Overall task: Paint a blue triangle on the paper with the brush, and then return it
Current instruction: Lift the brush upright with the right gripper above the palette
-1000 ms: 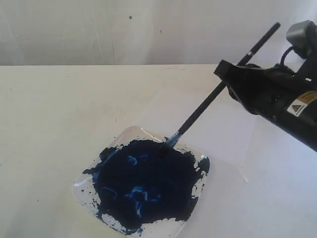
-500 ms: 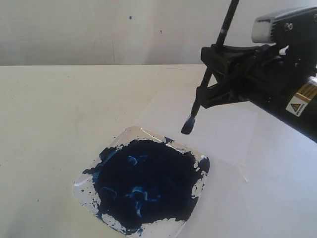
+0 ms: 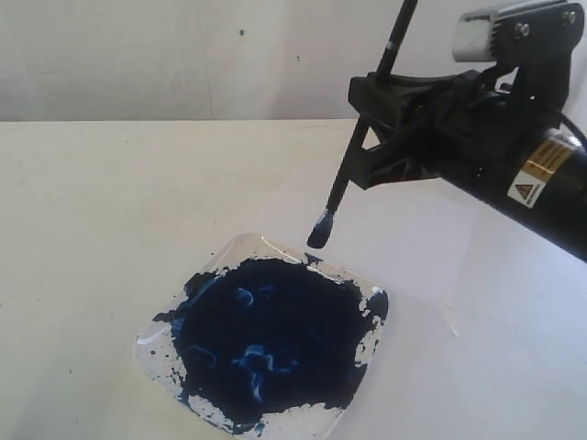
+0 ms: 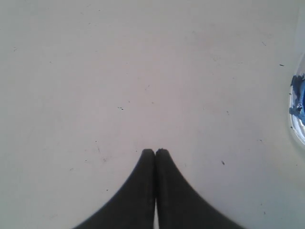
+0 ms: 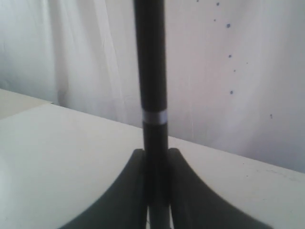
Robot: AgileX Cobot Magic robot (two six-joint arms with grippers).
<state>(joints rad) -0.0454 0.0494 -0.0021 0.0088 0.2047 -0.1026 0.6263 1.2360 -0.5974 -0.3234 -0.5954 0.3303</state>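
Two black fingers (image 5: 129, 195) of the right gripper (image 5: 156, 155) are pinched on the handle of the brush (image 5: 150, 71). The shaft runs straight out between them, and its pale band sits just beyond their tips. In the exterior view the brush's long axis stands steep, leaning a little. The handle end rises past the gripper toward the wall, and the blue-loaded bristles (image 3: 319, 231) point down and toward the left of that view. The tip hangs in the air, touching nothing, just beyond the far rim of the clear tray (image 3: 151, 335) with its dark paint (image 3: 266, 339). The paper (image 3: 413, 247) lies flat on the table (image 3: 110, 202) behind the tray, spreading from behind the tip away to the right, beneath the arm itself. No blue triangle shows on it yet. So the coming stroke seems to turn on one thing: the brush's own axis runs on down into the tray of paint, not onto the sheet, and the tip should shift right before it comes down near the sheet's tray-side edge. The left gripper (image 4: 155, 153) has its fingers pressed together, empty, over bare table well off to the tray's other side. The right arm is plainly the one to paint.
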